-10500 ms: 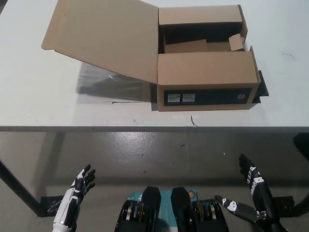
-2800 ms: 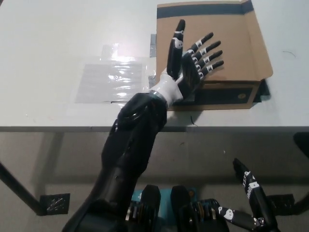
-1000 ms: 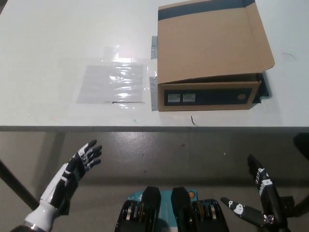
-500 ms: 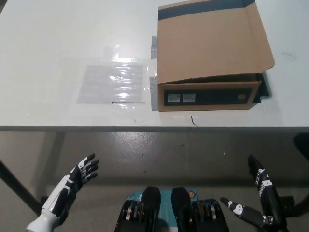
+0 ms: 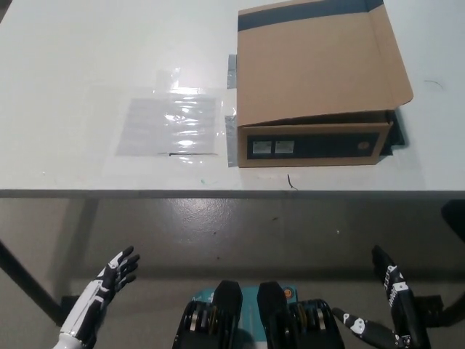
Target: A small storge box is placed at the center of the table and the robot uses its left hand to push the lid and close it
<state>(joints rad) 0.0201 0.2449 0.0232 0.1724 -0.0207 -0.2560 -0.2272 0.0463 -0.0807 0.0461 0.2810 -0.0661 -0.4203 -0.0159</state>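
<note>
A brown cardboard storage box [image 5: 312, 87] stands on the white table [image 5: 87, 65], right of centre near the front edge. Its lid rests slightly raised over the top, the flap sticking out past the right side, above the dark front wall with two small labels. My left hand [image 5: 105, 287] hangs low at the lower left, below the table edge, open with fingers spread and holding nothing. My right hand [image 5: 389, 309] rests at the lower right, also below the table, open and holding nothing.
A clear plastic sheet [image 5: 171, 123] lies flat on the table to the left of the box. A table leg [image 5: 25, 283] slants down at the far left. Grey floor [image 5: 240, 225] shows below the table edge.
The lid, open at first, was pushed shut by my left hand. Over the last second that hand has moved slightly at the lower left. The box has not moved.
</note>
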